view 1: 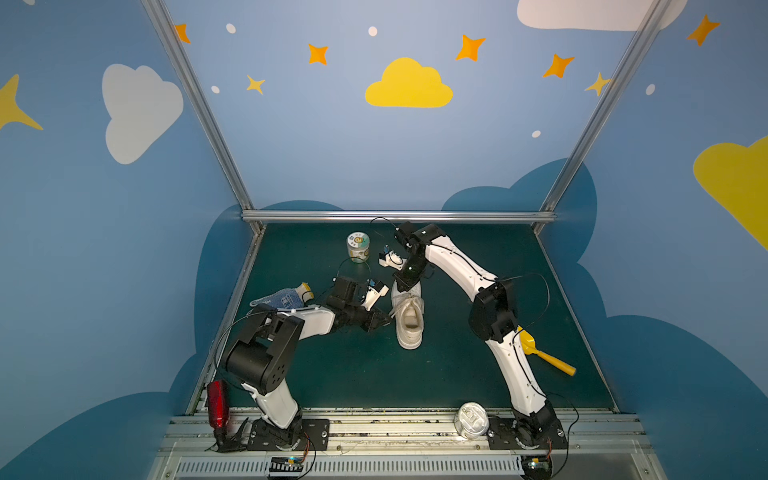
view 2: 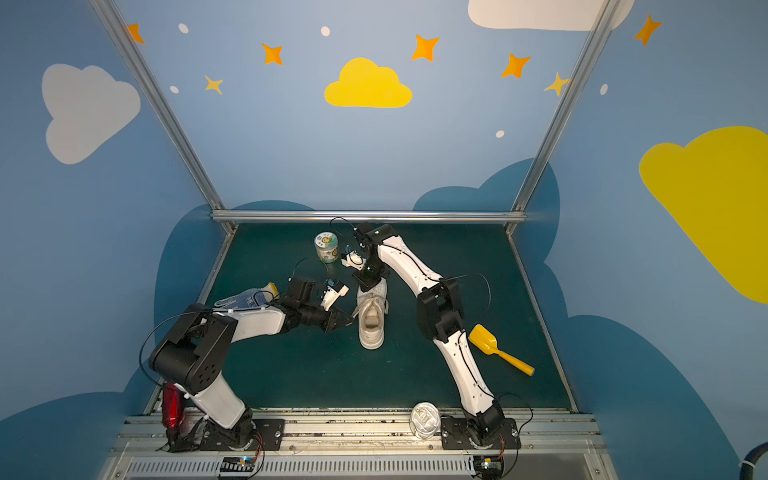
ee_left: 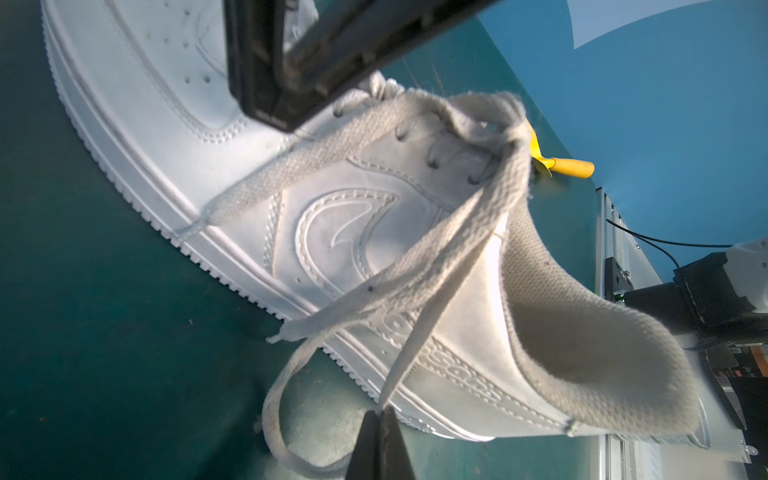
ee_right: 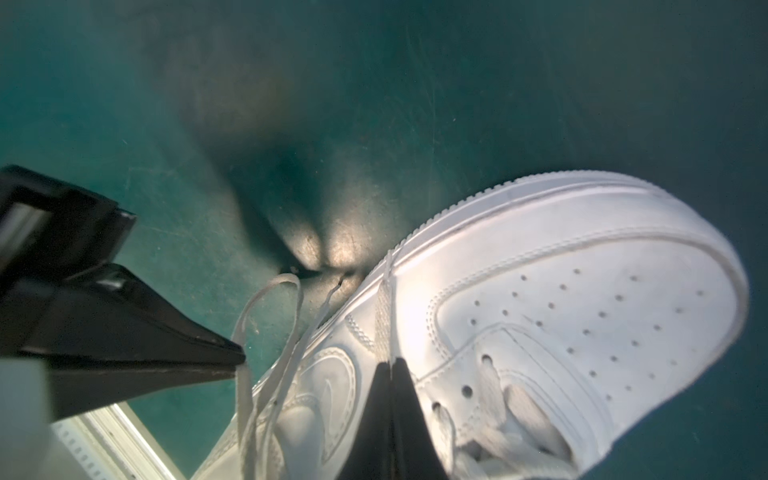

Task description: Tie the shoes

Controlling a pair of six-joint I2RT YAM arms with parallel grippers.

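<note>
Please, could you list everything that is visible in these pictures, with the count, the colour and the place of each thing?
sneaker: one, white, middle of the table, toe toward the back wall
laces: white, loose over the sneaker's side
jar: one, pale with a green-rimmed lid, back of the table
glove: one, blue with a yellow end, left side, behind the left arm
scoop: one, yellow, right side
bottle: one, red, front left corner
can: one, silver, front edge, beside the right arm's base
table: one, dark green
left arm: white and black
right arm: white and black
left pincer: black, shut on the laces
right pincer: black, shut on the laces
</note>
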